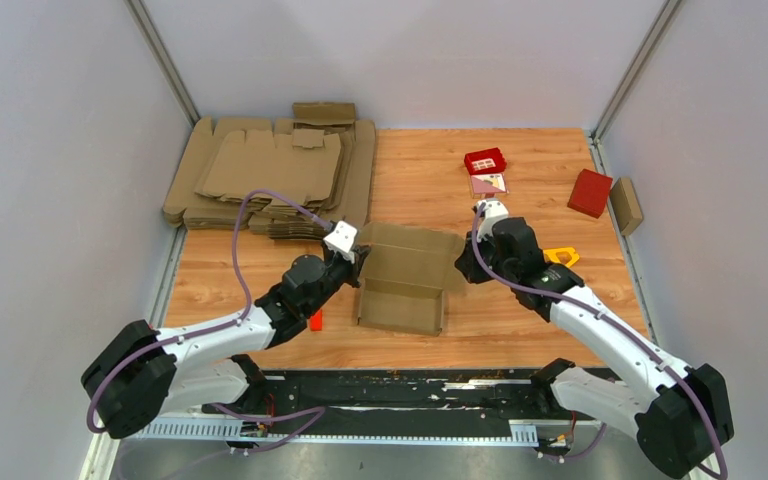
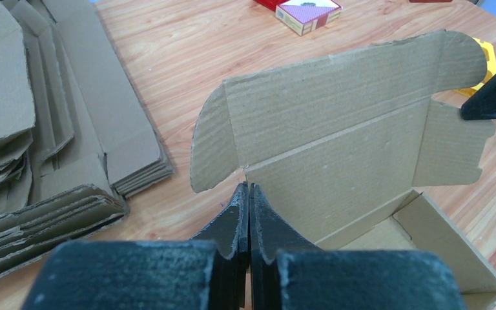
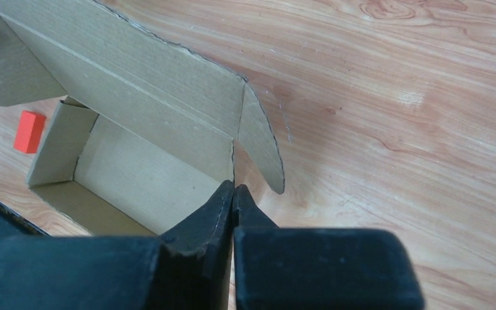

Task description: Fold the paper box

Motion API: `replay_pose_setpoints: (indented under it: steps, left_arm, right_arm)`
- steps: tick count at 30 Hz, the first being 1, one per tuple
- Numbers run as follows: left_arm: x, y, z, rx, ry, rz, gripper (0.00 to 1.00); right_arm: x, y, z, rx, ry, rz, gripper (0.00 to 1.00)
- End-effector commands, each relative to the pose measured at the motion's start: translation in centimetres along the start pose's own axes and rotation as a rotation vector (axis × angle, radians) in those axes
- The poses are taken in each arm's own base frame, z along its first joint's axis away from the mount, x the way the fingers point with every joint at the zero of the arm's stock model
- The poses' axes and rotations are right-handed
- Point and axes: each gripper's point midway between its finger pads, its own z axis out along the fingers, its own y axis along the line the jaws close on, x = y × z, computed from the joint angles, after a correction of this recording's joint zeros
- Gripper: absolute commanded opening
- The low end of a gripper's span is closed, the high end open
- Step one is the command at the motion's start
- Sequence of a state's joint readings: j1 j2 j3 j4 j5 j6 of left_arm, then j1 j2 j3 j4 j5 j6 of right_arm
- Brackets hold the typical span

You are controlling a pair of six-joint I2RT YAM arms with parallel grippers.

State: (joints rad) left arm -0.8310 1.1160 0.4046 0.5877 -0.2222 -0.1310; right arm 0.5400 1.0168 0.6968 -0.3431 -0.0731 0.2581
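Entry: fold the paper box, mid-fold.

The paper box is sitting at the centre of the table, directly at 12 o'clock from the arm bases. Its long axis is running 9 to 3 o'clock. The tray is opening upward, and the lid panel is standing along the 12 o'clock wall, not yet brought over.

You are working both ends at once. The left gripper is sitting at the 9 o'clock end and the right gripper at the 3 o'clock end, each at the rear corner where lid meets end wall. Neither arm is nearer; they are mirroring each other.

Left wrist view: the fingers are pressing together, tips meeting the corner crease. Right wrist view: the fingers are likewise pressing together under the corner. Each pair is probably pinching an end wall edge-on, but the fingers themselves are hiding the cardboard there.

The lid's ear flaps are splaying outward past each end, untucked.

Judgement: the next move is turning on those ears. They are lying at 12 o'clock from each set of fingertips and need swinging inward before the lid is coming down toward 6 o'clock.

Also present: a pile of flat blanks at 10 o'clock, well apart, and a small orange block near the box's 8 o'clock corner.
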Motion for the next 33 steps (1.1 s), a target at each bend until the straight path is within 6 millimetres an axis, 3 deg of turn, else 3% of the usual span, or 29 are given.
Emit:
replay_pose_setpoints:
  steps: [1, 5, 9, 11, 17, 21, 27, 33]
  left_arm:
    - [-1.3, -0.6, -0.4, 0.029, -0.028, -0.013, 0.02]
    - [-0.5, -0.5, -1.4, 0.009, 0.078, -0.062, 0.09]
    - [-0.1, -0.3, -2.8, -0.010, 0.161, -0.097, 0.31]
    - [-0.1, -0.3, -3.3, -0.017, 0.192, -0.114, 0.38]
    - [1.2, 0.6, -3.3, -0.089, 0.314, -0.105, 0.37]
    - [0.8, 1.5, -2.8, -0.136, 0.348, -0.082, 0.44]
    - [-0.9, 2.5, -1.5, -0.126, 0.347, -0.098, 0.58]
    - [-1.3, 2.6, -0.2, -0.096, 0.414, -0.065, 0.61]
  right_arm:
    - [-1.5, 0.4, -0.5, -0.009, -0.011, -0.026, 0.00]
    - [-2.2, 0.2, -0.8, 0.007, -0.034, -0.047, 0.00]
    - [-3.2, 0.4, -1.2, 0.004, -0.071, -0.056, 0.00]
    - [-3.4, 0.5, -1.4, 0.000, -0.080, -0.058, 0.00]
    - [-2.9, 0.6, -1.6, -0.016, -0.076, -0.075, 0.00]
    - [-2.8, 0.3, -1.9, -0.002, -0.084, -0.083, 0.01]
    - [-2.9, -1.3, -2.7, 0.093, -0.069, -0.073, 0.38]
    - [-1.9, -0.6, -2.8, 0.052, -0.016, -0.026, 0.46]
